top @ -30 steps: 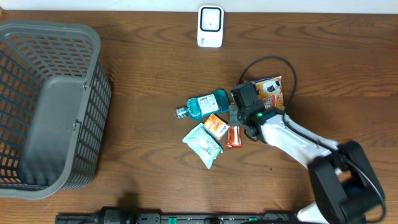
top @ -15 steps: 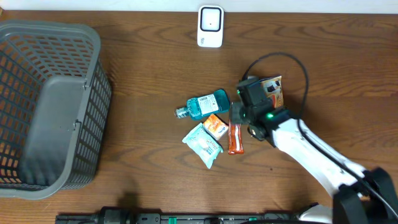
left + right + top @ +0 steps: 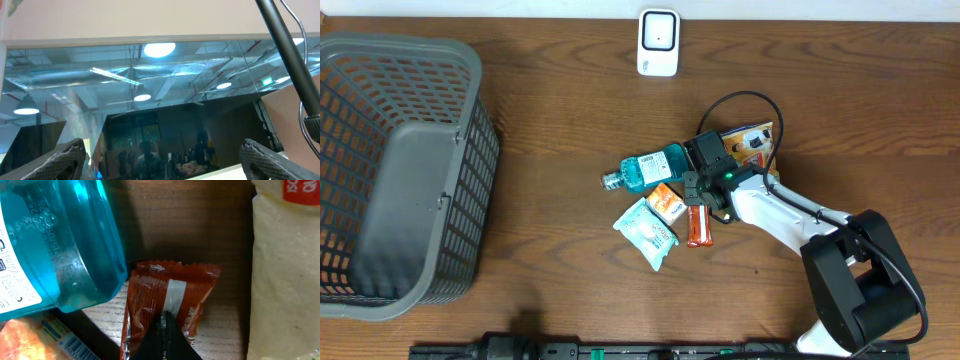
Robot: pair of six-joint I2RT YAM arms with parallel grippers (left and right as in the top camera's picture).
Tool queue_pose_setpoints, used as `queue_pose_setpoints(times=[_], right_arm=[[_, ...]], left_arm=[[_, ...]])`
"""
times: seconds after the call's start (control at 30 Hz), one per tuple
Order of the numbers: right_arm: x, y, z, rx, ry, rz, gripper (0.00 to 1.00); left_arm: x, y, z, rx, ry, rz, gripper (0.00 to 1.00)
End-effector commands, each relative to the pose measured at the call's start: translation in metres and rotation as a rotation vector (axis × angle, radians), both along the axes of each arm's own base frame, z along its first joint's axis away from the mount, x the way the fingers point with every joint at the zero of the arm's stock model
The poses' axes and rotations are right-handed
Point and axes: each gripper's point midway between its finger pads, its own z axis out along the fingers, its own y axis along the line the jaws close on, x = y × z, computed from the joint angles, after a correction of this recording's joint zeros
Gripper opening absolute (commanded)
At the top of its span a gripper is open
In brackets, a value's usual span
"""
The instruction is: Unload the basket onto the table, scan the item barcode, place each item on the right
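The bar (image 3: 697, 224) lies on the tabletop (image 3: 570, 120), at 5 o'clock from the bottle (image 3: 650, 168). The right fingers (image 3: 161, 335) are closed, empty, over its wrapper. The left fingers (image 3: 65, 155) gape, empty. The scanner (image 3: 658, 42) sits at 12 o'clock, well apart, so lifting and scanning remain.

On my right wrist feed, the cream-coloured grainy packet (image 3: 285, 280) at three o'clock bears a red patch with cut-off white letters, "ISO" over "QU". The clear blue plastic bottle (image 3: 65, 240) at ten o'clock carries a white label, its print too small to read.
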Motion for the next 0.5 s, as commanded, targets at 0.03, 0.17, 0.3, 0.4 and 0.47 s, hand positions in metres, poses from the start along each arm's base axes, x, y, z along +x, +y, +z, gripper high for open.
queue_pose_setpoints(times=[0.03, 0.17, 0.3, 0.4, 0.47], right_arm=[[-0.007, -0.005, 0.0, -0.032, 0.031, 0.012, 0.01], [-0.007, -0.004, 0.048, -0.005, -0.021, 0.021, 0.01], [-0.021, -0.002, 0.077, 0.02, -0.05, 0.034, 0.01], [-0.034, 0.005, 0.073, 0.016, -0.023, 0.054, 0.01], [-0.046, 0.008, 0.059, 0.003, 0.012, 0.061, 0.01]], left_arm=[[-0.005, -0.002, -0.001, 0.003, -0.01, -0.007, 0.98], [-0.005, -0.002, -0.001, 0.003, -0.01, -0.007, 0.98], [-0.005, -0.002, -0.001, 0.003, -0.01, -0.007, 0.98], [-0.005, -0.002, -0.001, 0.003, -0.01, -0.007, 0.98], [-0.005, -0.002, -0.001, 0.003, -0.01, -0.007, 0.98]])
